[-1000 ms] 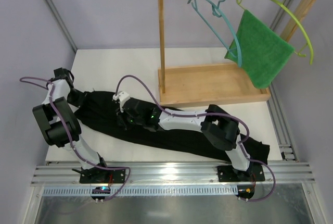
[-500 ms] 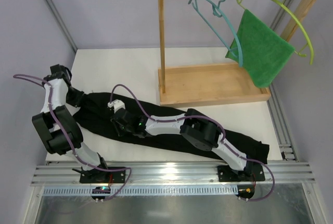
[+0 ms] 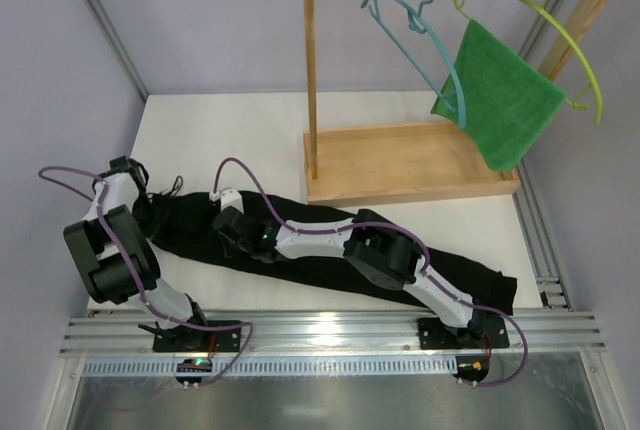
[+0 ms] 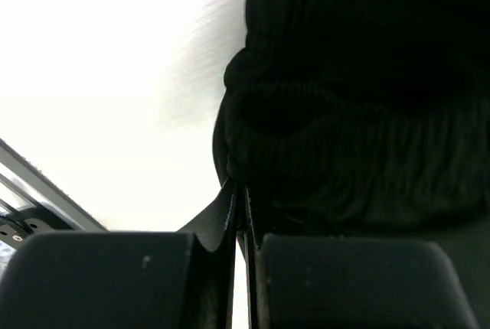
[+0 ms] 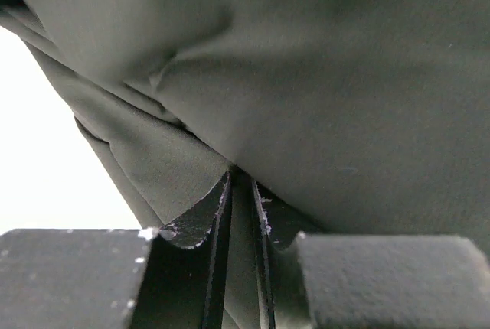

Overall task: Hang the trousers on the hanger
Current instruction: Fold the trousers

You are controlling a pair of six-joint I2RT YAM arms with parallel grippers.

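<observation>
One white table (image 3: 230,125), open across its far-left part, with grey walls close along both sides. Long black trousers (image 3: 460,275) lying flat in a diagonal band, from near the left edge to the near-right corner, right end reaching the near edge. Wooden rack (image 3: 400,165) at far right, its tray corner just beside the trousers. Green cloth (image 3: 500,100) hanging under the rail, partly behind the lower arm of the teal hanger (image 3: 415,60). Yellow-green hanger (image 3: 575,45) hooked further right. Left tool (image 4: 239,214) clenched on the bunched waistband near the table's left edge. Right tool (image 5: 241,191) pinching a fold of trouser fabric towards that same end, jaws nearly together.
</observation>
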